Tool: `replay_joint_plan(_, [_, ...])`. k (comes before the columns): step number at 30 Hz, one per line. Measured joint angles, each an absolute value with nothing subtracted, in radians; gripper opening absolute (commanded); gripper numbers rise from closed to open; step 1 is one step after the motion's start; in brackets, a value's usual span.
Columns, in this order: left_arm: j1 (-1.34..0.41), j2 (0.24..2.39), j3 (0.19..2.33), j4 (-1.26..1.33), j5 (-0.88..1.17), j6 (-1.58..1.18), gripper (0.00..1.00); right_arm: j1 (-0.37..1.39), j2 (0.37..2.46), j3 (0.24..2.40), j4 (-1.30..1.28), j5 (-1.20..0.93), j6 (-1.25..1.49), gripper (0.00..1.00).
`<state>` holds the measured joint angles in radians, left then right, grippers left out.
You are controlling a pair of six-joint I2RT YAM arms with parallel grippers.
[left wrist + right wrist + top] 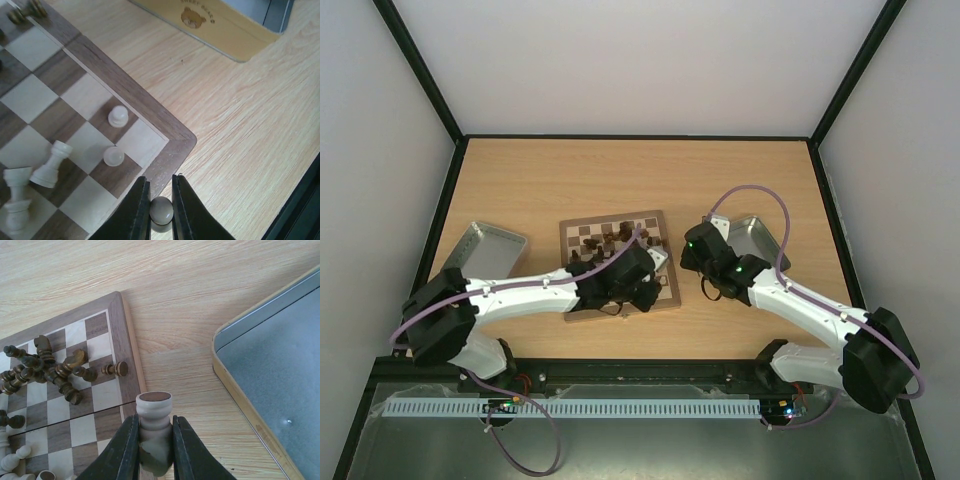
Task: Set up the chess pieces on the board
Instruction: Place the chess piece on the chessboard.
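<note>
Wrist cameras give me what the overhead view hides behind the arms. Left gripper [161, 192], jaws nearly together, is clamped on a pale pawn [161, 210] at the rim of the board's [150, 109] corner, two more pale pawns [118, 116] upright on the squares nearest it. Right gripper [155, 419] pinches a pale piece [154, 410], base uppermost, just beside the board's edge, dark pieces [50, 367] heaped on the board, a metal tray [280, 390] lying on the side away from it.
</note>
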<state>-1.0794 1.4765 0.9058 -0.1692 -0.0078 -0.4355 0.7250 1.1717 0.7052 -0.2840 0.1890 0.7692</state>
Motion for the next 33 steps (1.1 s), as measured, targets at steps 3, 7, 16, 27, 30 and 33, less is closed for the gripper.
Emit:
replay_joint_plan(3, [-1.090,1.508,0.906,-0.168,-0.020,-0.434,0.06,0.724,1.172,0.704,-0.284,0.188,0.770,0.15])
replay_joint_plan(7, [-1.095,1.533,0.904,-0.168,-0.089,-0.454,0.06,0.724,1.172,0.703,-0.284,0.184,0.771,0.15])
replay_joint_plan(16, [-1.095,1.541,0.871,-0.161,-0.186,-0.505,0.09,0.724,1.172,0.694,-0.284,0.179,0.772,0.15])
replay_joint_plan(27, [-1.095,1.558,0.855,-0.153,-0.212,-0.517,0.18,0.724,1.172,0.691,-0.283,0.170,0.772,0.15])
replay_joint_plan(30, [-1.095,1.558,0.855,-0.151,-0.215,-0.519,0.20,0.723,1.172,0.691,-0.283,0.166,0.773,0.15])
replay_joint_plan(33, [-1.095,1.558,0.854,-0.151,-0.215,-0.519,0.19,0.723,1.172,0.691,-0.283,0.163,0.773,0.15])
